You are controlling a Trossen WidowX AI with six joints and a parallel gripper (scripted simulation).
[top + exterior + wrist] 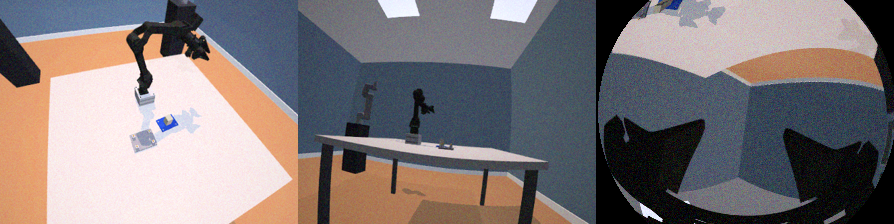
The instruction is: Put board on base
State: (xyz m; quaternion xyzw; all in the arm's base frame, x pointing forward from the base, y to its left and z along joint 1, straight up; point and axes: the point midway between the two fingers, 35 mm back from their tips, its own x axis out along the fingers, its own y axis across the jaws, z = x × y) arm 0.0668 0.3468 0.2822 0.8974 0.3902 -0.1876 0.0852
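White table (101, 179) (433, 153) (671, 50); blue board (162, 127) (673, 4) below open tool (201, 54) (433, 109) (745, 128).

The bent arm (137, 47) (416, 109) holds its open hand (206, 54) (433, 109) (745, 128) raised and outstretched.

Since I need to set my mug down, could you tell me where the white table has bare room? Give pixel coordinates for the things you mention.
Left of the grey base (133, 147) and right of the blue board (161, 127) look bare. Crowded: the narrow gap between them.

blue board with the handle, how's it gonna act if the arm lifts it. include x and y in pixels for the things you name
The blue board (162, 127) looks thin and flat, so probably stiff and fairly light. Its blocky handle (168, 120) stands near the middle, so it should likely hang fairly level.
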